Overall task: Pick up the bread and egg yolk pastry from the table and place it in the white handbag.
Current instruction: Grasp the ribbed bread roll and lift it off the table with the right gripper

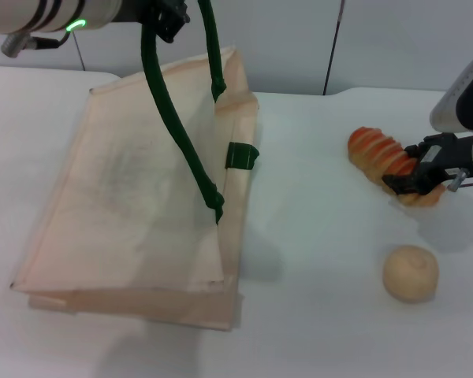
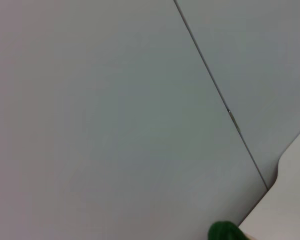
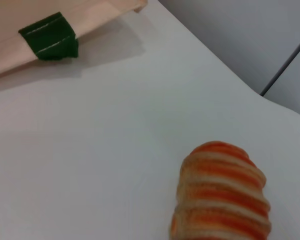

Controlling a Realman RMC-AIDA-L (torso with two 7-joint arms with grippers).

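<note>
The white handbag [image 1: 126,197] lies tilted on the left of the table, and its dark green handle [image 1: 173,118] is pulled up to my left gripper [image 1: 169,20] at the top edge, which is shut on it. A bit of that handle [image 2: 225,232] shows in the left wrist view. The striped bread [image 1: 378,153] lies at the right. My right gripper [image 1: 414,169] is open, its jaws standing on either side of the loaf's near end. The bread [image 3: 220,195] shows at the right wrist view's lower edge. The egg yolk pastry [image 1: 410,273] sits nearer the front.
The white table [image 1: 315,236] stretches between the bag and the foods. A green tab [image 1: 241,155] marks the bag's open right edge, seen also as the green tab [image 3: 49,37] in the right wrist view. A grey wall stands behind the table.
</note>
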